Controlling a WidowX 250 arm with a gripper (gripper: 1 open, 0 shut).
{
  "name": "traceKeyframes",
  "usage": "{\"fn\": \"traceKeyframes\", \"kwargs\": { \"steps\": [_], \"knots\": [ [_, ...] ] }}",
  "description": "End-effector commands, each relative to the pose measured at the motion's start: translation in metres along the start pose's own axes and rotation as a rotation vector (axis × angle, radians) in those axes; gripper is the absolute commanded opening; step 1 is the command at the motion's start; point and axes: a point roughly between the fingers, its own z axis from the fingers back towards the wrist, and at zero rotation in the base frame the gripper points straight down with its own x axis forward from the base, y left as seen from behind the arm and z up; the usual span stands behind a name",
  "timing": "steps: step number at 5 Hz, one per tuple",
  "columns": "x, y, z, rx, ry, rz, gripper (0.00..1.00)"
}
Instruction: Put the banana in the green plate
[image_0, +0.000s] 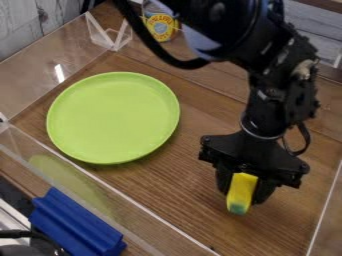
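Jaws (246, 180) of a black robot arm (277, 105) grip a yellow toy banana (241, 193) over the right-hand part of a brown wooden desk (174, 175), well apart from the lime-green plate (114, 117) at left. The banana points toward the camera side of the scene, its green tip at the lower end and its upper end between the dark fingers. Whether that tip touches the wood cannot be told from this angle. The arm reaches down from the top of the view, a thick black cable (156, 42) curving out beside it toward the upper left. The round plate lies flat, its shallow rim facing up and its bright surface bare. A transparent panel (80, 185) runs diagonally across the lower left, and beyond it, in the corner, sits a blue object (74, 224) with a ridged top. Near the top edge, a roundish item with yellow and white markings (162, 23) stands beside a whitish, clear-looking bracket (110, 32). A pale strip lines the right edge of the wooden surface.
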Motion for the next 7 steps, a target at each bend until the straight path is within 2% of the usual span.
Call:
{"fn": "traceKeyframes", "kwargs": {
  "steps": [1,5,6,7],
  "knots": [
    [0.014,-0.004,0.023,-0.046,-0.069,0.003,0.0],
    [0.015,0.006,0.037,-0.04,-0.071,-0.008,0.0],
    [0.015,0.012,0.049,-0.034,-0.077,-0.016,0.0],
    [0.02,0.027,0.083,-0.019,-0.09,-0.015,0.0]
  ]
}}
